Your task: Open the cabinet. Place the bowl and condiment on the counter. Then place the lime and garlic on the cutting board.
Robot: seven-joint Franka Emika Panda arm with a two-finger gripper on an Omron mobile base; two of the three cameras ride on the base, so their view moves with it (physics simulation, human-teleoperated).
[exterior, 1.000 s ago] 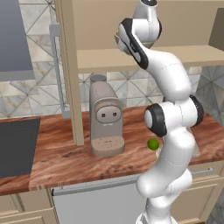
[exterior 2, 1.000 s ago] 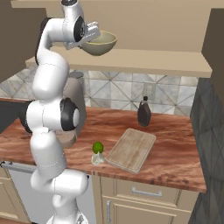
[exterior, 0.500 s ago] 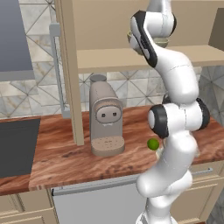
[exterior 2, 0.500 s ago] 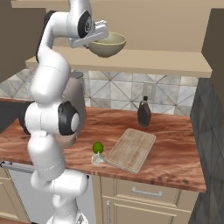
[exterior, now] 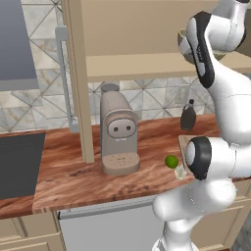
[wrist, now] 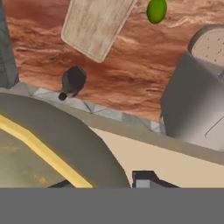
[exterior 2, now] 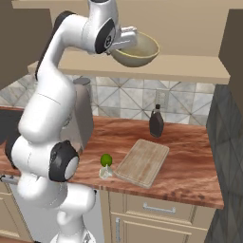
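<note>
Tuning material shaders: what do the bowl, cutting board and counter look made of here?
Bowl: looks like glazed ceramic, smooth olive-beige with a soft sheen; could also be plastic.
Cutting board: light unfinished wood, matte, with fine straight grain lines.
Counter: reddish-brown wood or wood-look laminate, with bold swirling grain and a slight gloss; which of the two I cannot tell.

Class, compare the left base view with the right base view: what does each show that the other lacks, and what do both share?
Left base view alone: the front of the coffee machine.

Right base view alone: the whole cutting board, the drawer handle below it, and the whole bowl held aloft at the end effector, shut on its rim.

Both: the counter, lime, garlic, condiment and shelf.
</note>
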